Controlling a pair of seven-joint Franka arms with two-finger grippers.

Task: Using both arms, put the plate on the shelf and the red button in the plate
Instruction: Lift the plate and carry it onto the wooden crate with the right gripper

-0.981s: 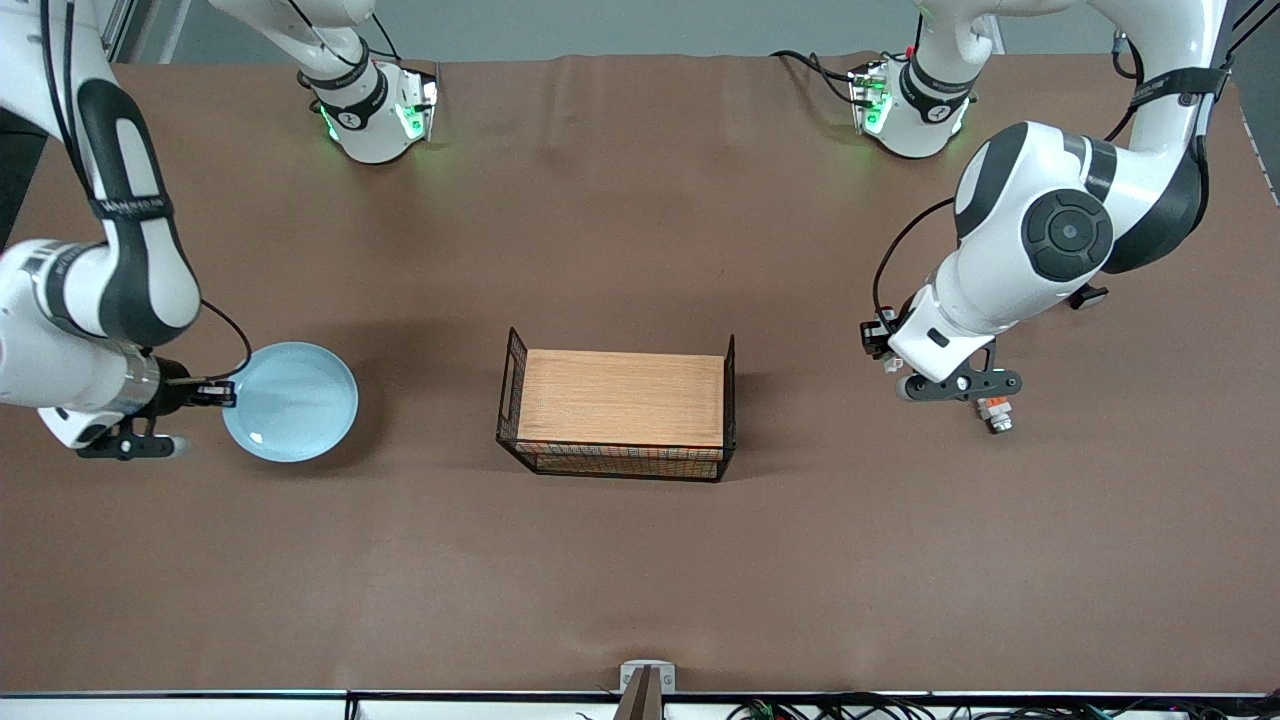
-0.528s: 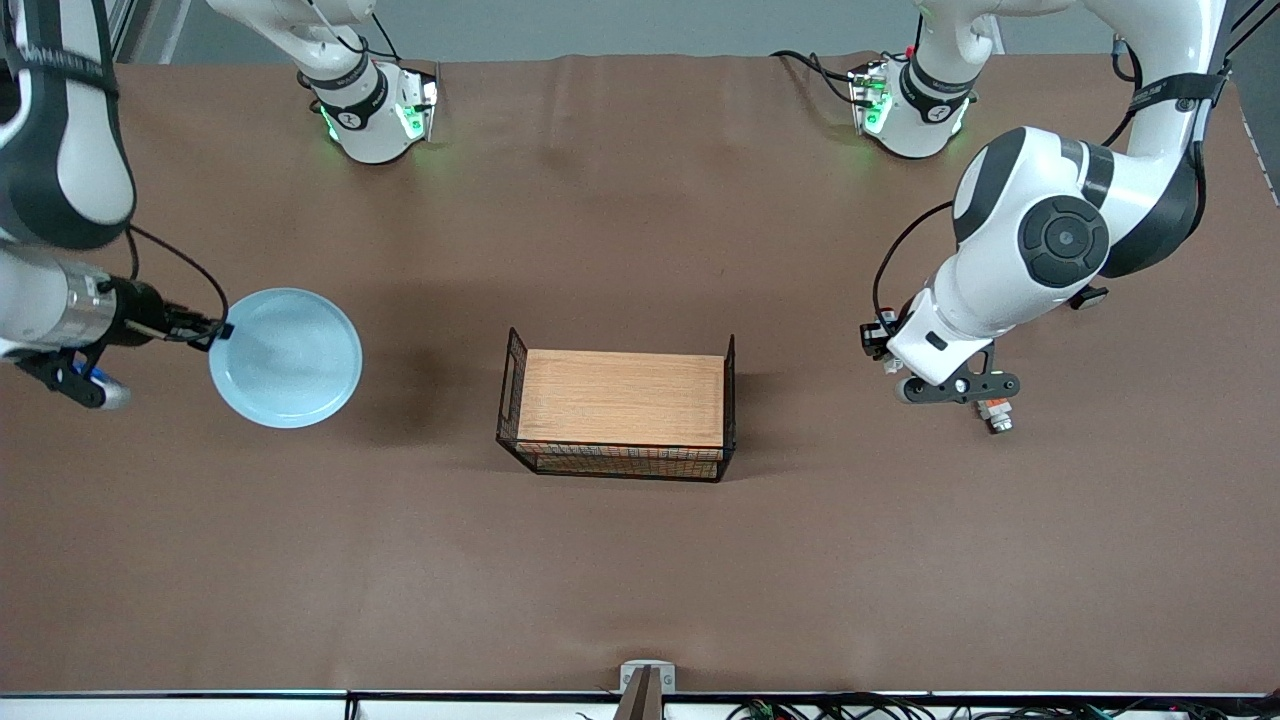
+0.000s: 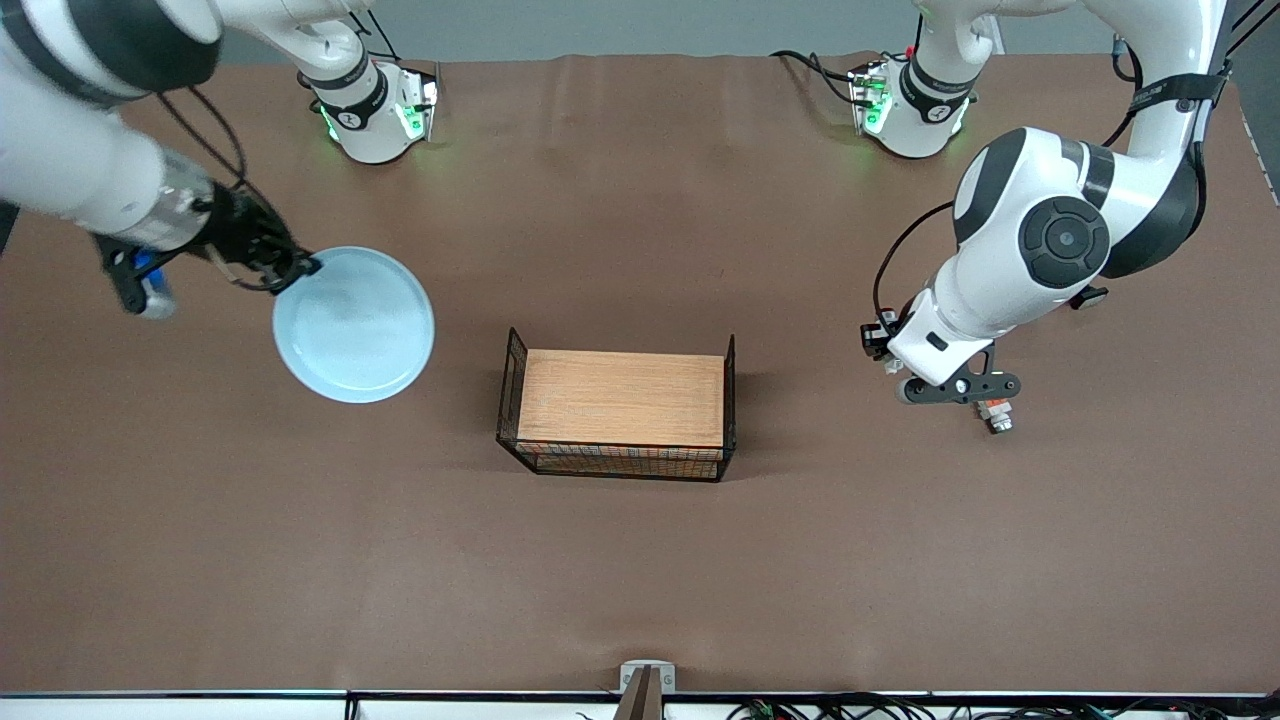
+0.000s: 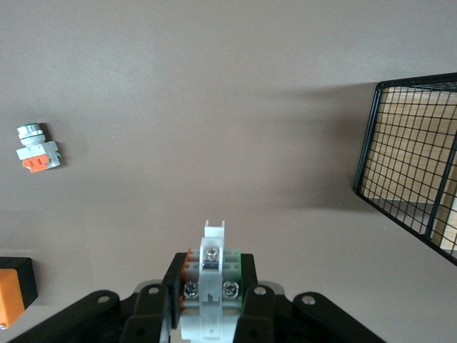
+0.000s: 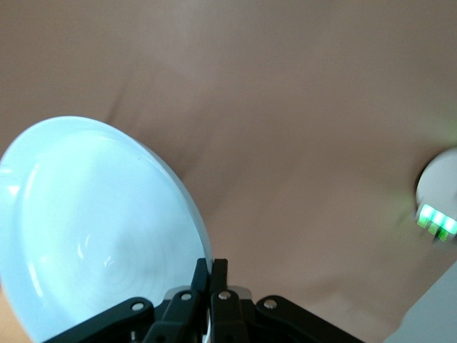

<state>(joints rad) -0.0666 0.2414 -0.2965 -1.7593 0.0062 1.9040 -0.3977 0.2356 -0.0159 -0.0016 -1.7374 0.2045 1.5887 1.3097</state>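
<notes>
The pale light-blue plate (image 3: 355, 325) hangs tilted in the air over the table, between the right arm's end and the wire basket (image 3: 620, 400). My right gripper (image 3: 300, 265) is shut on its rim; the right wrist view shows the fingers (image 5: 211, 268) pinching the plate's edge (image 5: 93, 221). My left gripper (image 3: 990, 405) is shut on the red button (image 3: 996, 414), high over the table toward the left arm's end. In the left wrist view the button (image 4: 213, 261) sits between the gripper's (image 4: 213, 275) fingers, white with a green mark.
The wooden-topped wire basket stands mid-table; its mesh end shows in the left wrist view (image 4: 414, 179). A similar white part with an orange block (image 4: 37, 146) and an orange box (image 4: 11, 289) lie on the table near the left gripper.
My right gripper has lifted the plate off the table and carried it up and toward the basket. The left arm has barely moved.
</notes>
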